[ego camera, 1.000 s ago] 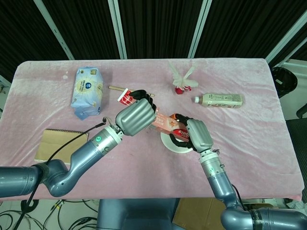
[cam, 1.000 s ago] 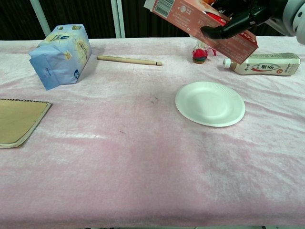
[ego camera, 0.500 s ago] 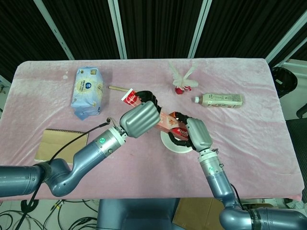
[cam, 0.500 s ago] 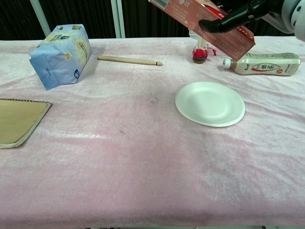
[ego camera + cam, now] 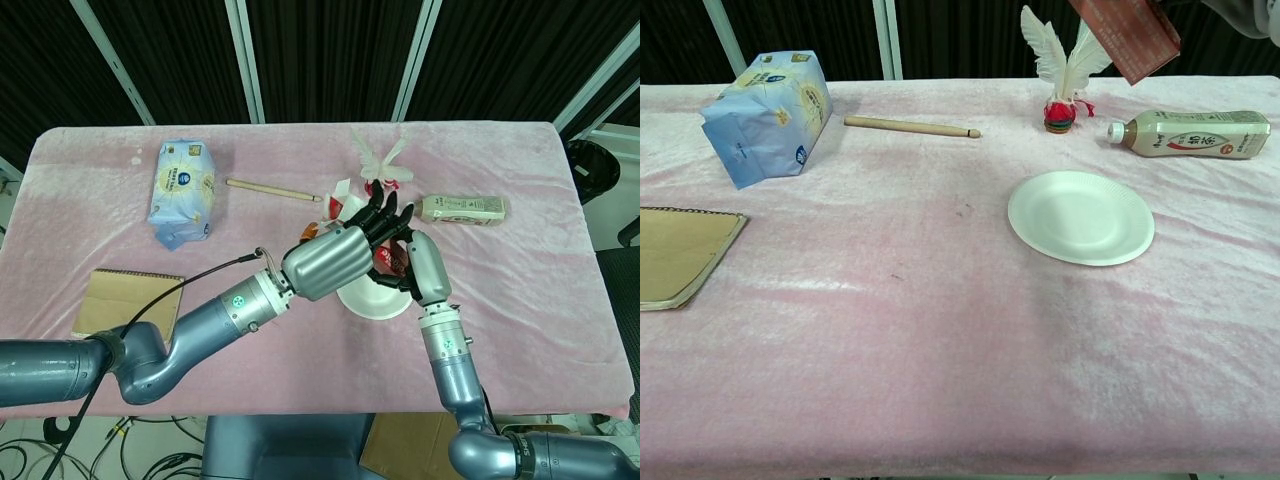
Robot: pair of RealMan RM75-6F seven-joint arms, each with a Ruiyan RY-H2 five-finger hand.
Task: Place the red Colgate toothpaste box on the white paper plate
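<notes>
The red Colgate toothpaste box hangs in the air, steeply tilted, with only its lower end showing at the top of the chest view. In the head view it is mostly hidden: a red patch of the box shows between my two hands. My left hand is open over it and my right hand holds it from the right, their dark fingers close together. The white paper plate lies bare on the pink cloth; its near rim peeks out under both hands.
A blue packet and a wooden stick lie at the back left. A feather shuttlecock and a lying bottle sit behind the plate. A brown notebook is at the front left.
My left hand has swung right until it sits over the plate against my right hand. The box rose and tipped more upright, leaving only its end in the chest view.
</notes>
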